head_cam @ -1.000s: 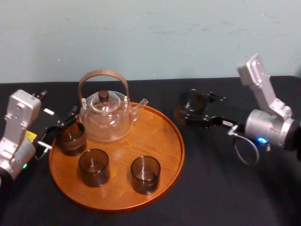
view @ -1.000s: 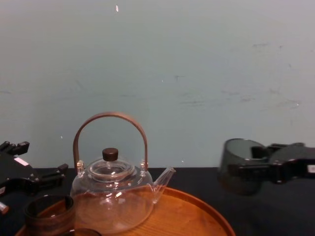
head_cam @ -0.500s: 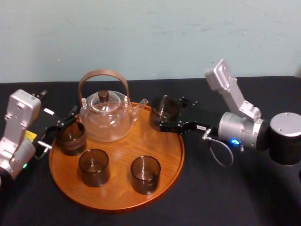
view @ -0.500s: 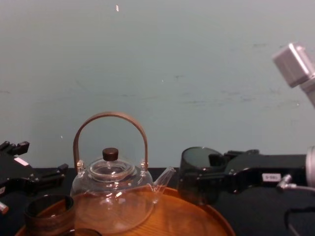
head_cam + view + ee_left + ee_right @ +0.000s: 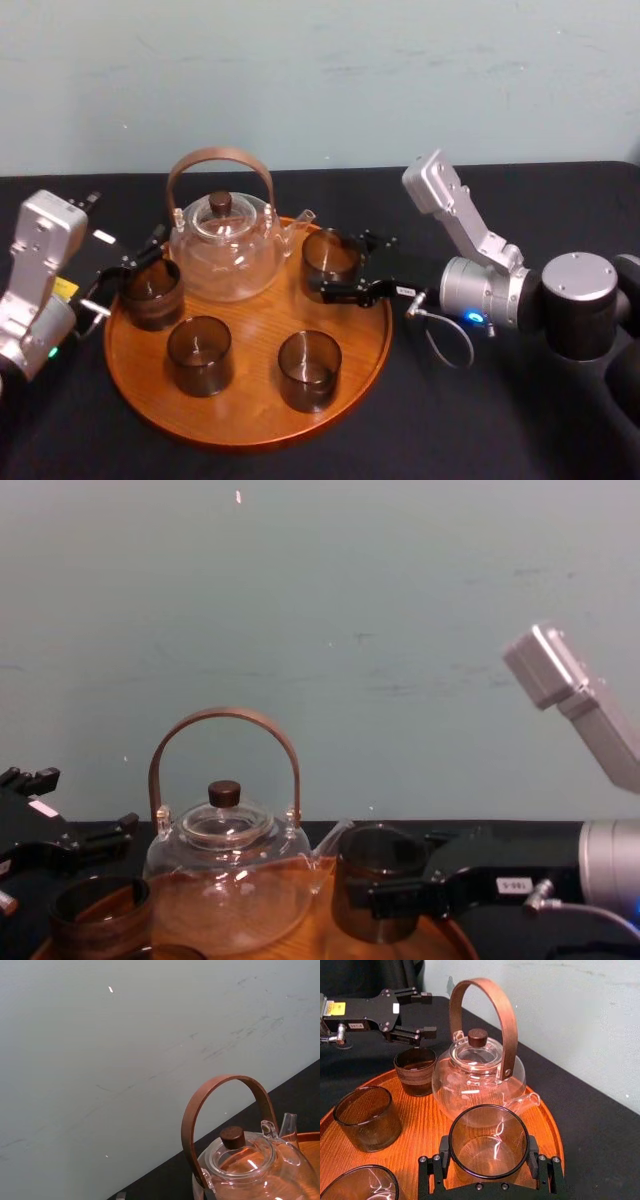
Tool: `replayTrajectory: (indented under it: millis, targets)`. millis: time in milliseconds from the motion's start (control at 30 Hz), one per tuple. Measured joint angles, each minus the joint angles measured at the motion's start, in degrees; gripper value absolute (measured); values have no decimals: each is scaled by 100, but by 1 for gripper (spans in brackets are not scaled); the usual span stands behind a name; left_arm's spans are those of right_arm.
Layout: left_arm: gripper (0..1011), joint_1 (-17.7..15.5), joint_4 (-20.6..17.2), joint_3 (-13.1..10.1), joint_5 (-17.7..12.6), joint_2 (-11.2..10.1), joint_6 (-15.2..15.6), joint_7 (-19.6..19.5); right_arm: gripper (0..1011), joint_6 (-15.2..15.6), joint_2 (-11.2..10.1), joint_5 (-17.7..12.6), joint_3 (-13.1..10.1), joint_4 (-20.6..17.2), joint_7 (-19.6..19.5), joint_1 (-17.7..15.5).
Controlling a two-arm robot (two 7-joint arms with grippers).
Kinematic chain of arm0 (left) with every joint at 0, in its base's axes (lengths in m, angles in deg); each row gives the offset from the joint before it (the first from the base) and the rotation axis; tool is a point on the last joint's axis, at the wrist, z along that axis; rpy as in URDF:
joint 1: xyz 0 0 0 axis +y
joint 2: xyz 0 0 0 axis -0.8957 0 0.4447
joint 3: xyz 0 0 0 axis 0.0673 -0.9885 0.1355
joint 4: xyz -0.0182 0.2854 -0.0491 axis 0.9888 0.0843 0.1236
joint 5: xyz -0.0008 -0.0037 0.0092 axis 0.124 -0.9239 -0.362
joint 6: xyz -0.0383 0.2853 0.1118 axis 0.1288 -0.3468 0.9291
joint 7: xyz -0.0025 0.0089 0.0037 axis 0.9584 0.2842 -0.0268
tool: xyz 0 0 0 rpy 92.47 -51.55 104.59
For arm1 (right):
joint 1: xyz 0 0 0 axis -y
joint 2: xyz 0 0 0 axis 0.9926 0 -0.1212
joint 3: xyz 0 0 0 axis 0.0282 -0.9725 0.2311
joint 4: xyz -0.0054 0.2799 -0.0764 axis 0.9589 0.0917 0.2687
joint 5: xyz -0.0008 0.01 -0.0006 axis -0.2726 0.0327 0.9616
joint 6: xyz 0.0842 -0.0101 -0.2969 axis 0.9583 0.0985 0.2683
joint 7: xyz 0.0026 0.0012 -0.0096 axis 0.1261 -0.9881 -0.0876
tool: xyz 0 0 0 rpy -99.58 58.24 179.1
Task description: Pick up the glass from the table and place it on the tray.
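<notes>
Right gripper (image 5: 336, 268) clasps the glass (image 5: 326, 258) over the tray (image 5: 250, 400); lower it level, clear of the teapot (image 5: 222, 250) spout, then release. Left gripper (image 5: 422, 1012) idles, spread, left of it.

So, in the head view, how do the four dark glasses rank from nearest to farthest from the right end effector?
1. The glass, held in the right end effector, beside the teapot spout.
2. The front-right tumbler, on the tray's near right.
3. The front-left tumbler, near left.
4. The left tumbler, at the tray's left edge, by the left end effector.
</notes>
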Motion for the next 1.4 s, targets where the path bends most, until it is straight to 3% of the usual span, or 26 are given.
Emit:
replayTrajectory:
  millis: [800,1400]
  targets:
    - [1002,0,0,0,0,0,0,0,902,-83,203,80,85,577,43,115]
    - [1001,0,0,0,0,0,0,0,902,-43,213,176,80,594,-22,64]
